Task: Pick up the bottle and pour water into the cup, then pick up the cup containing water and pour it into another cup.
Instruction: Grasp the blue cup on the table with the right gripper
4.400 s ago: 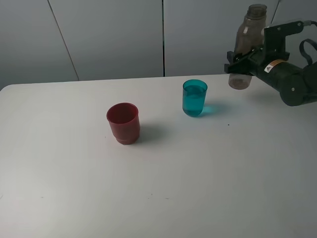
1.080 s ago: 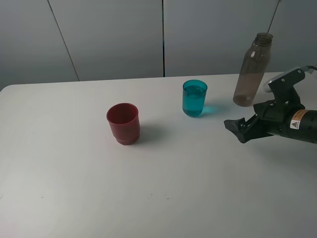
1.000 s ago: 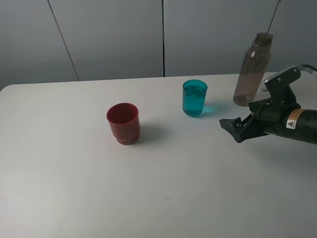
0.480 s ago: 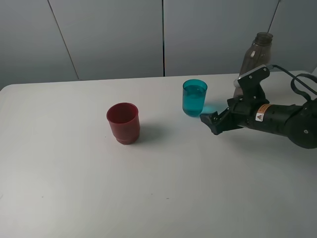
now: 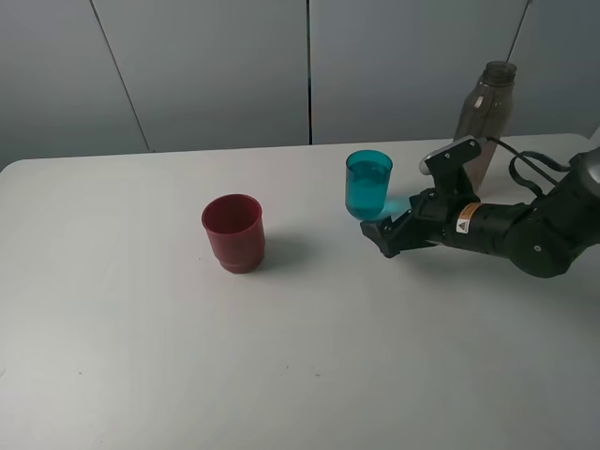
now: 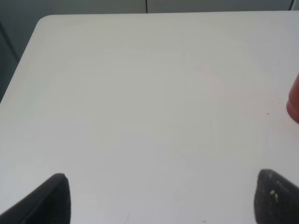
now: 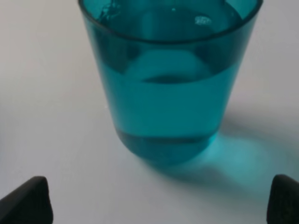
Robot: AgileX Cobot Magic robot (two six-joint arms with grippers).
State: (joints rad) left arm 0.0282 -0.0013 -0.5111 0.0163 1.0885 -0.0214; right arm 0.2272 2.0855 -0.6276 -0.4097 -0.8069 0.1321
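First half looked done to me: the cup (image 5: pixel 368 186) stood on the worktop (image 5: pixel 375 356) with a decent amount of water in it. The bottle (image 5: pixel 487 111) was parked upright at the back right, just behind the right arm, with nothing holding it.

That left the whole second pour. The right gripper (image 5: pixel 382 234) sat low, just beside the cup's base. Its fingers were spread wide with the cup facing the gap, and as far as I could tell it wasn't touching yet.

The other cup (image 5: pixel 233 232), the dark red one, stood upright well apart to the left. I couldn't see any water in it. The left gripper (image 6: pixel 161 198) was spread open too, over bare worktop.

Nothing sat between the two cups. My only worry was the bottle being so near that arm, so a careless lift could bump it.
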